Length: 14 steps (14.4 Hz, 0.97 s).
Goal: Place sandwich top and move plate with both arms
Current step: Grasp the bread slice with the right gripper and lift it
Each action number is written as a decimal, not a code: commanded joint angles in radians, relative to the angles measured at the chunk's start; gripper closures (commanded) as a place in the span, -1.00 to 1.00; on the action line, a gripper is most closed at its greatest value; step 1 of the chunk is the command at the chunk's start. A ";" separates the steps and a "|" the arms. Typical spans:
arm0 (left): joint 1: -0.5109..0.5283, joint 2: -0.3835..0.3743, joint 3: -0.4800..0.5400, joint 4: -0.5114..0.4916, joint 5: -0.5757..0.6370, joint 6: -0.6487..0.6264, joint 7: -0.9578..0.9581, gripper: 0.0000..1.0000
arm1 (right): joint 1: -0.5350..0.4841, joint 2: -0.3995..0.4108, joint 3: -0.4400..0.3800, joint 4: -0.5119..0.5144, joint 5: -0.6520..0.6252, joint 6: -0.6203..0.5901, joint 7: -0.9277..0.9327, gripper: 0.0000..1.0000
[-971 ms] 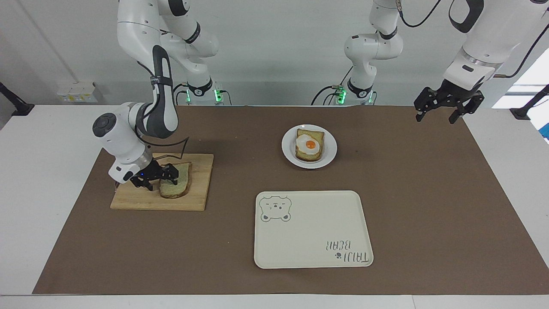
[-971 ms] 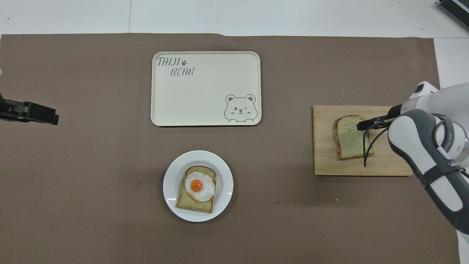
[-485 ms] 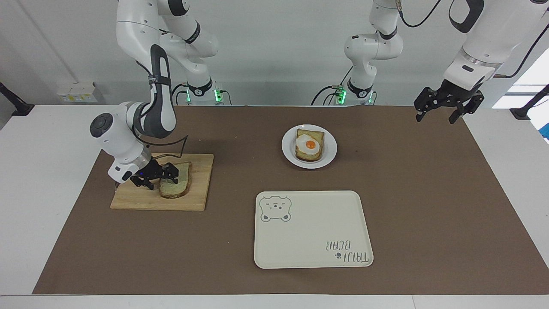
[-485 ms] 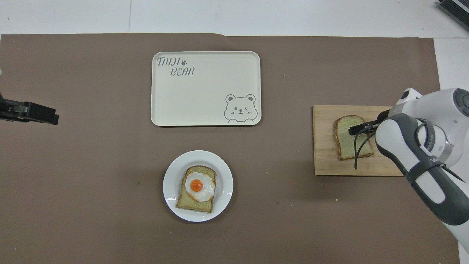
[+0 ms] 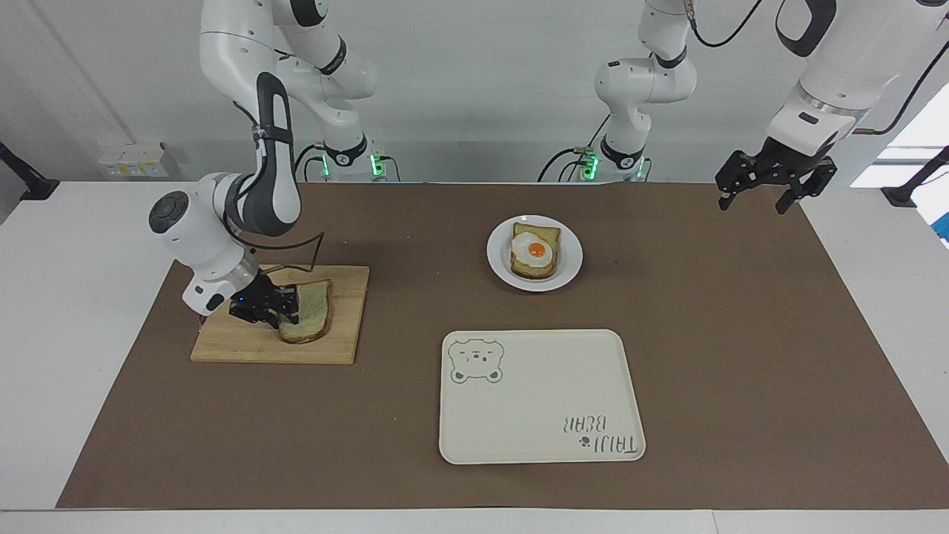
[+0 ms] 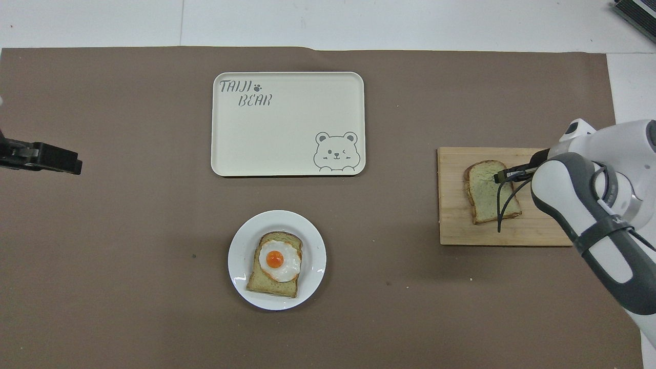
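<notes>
Brown paper covers most of the white tabletop (image 5: 44, 311), with a pale wall at the robots' end. A wooden cutting board (image 5: 245, 345) lies toward the right arm's end of the tabletop, and the sandwich top (image 5: 311, 315) lies on it, a plain slice with its rounded end pointing away from the robots. The right tool (image 5: 276, 310) is down at the slice's edge on the side toward that end of the tabletop, its fingers drawn in around the crust so that they appear to pinch it, while the slice rests flat on the board.

Near the middle of the tabletop, closer to the robots' edge, sits the plate (image 5: 498, 261), carrying a bread slice with a fried egg (image 5: 535, 251) on top. The cream tray (image 5: 534, 415) with a bear drawing lies farther from the robots than the plate, close to the tabletop's outer edge.

At the left arm's end, the left tool (image 5: 755, 199) hangs in the air over the brown paper, about midway along that side, its fingers spread wide apart with nothing between them; that arm waits.
</notes>
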 commanded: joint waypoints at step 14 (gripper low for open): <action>0.011 -0.014 -0.006 -0.013 -0.011 -0.008 -0.005 -1.00 | 0.006 -0.027 0.029 0.208 0.027 -0.255 0.223 1.00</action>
